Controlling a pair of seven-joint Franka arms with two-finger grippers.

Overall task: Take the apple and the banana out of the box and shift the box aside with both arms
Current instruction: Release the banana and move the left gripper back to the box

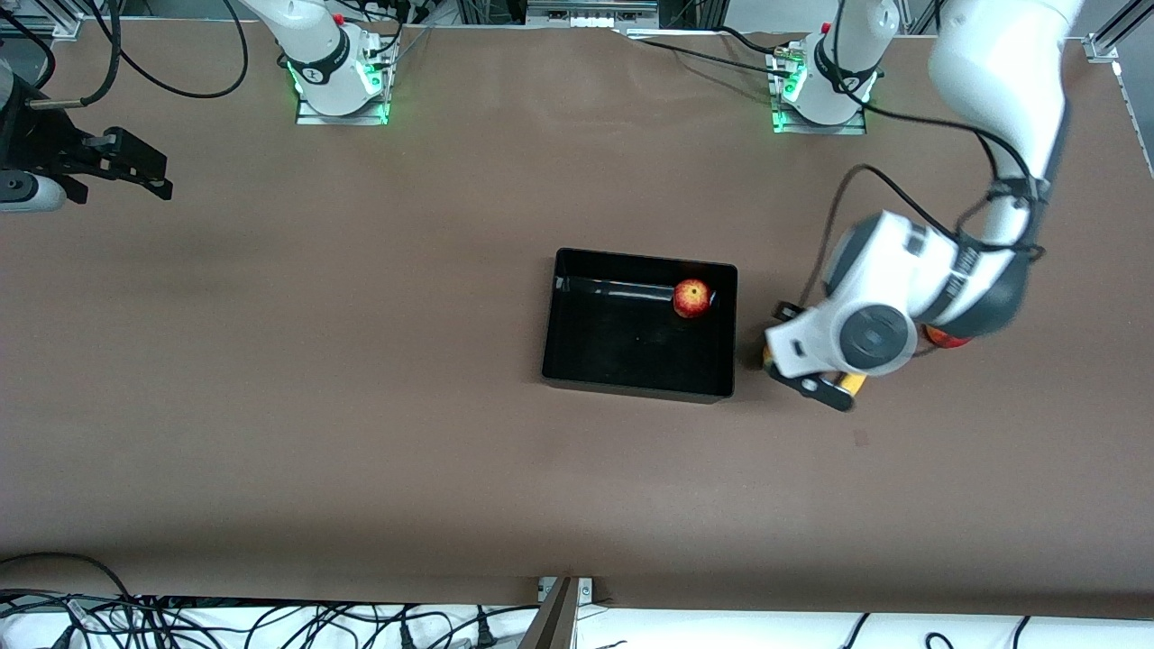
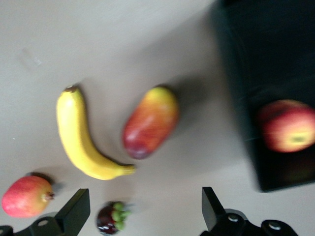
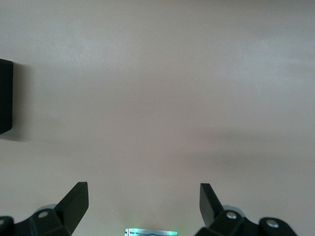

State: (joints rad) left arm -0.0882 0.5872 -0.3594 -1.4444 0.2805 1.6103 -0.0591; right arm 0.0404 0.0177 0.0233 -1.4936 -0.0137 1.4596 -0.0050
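The black tray (image 1: pixel 577 361) sits mid-table, and the red apple (image 1: pixel 691 298) lies in its corner toward the left arm's base. They also show in the left wrist view as the tray (image 2: pixel 236 73) and the apple (image 2: pixel 288 125). My left gripper (image 1: pixel 811 379) hangs low and open over the table beside the tray, toward the left arm's end. In its wrist view my left gripper (image 2: pixel 145 214) is empty, with the yellow banana (image 2: pixel 81 137) lying apart from it; the arm hides most of the banana (image 1: pixel 854 383) in the front view. My right gripper (image 1: pixel 144 171) waits open at the right arm's end, and it shows over bare table in its wrist view (image 3: pixel 142 201).
Around the banana lie a red-yellow oval fruit (image 2: pixel 150 123), a second red round fruit (image 2: pixel 25 196) and a small dark fruit with green leaves (image 2: pixel 110 218) between the left fingers. A black corner (image 3: pixel 5 96) shows in the right wrist view. Cables run along the table's edges.
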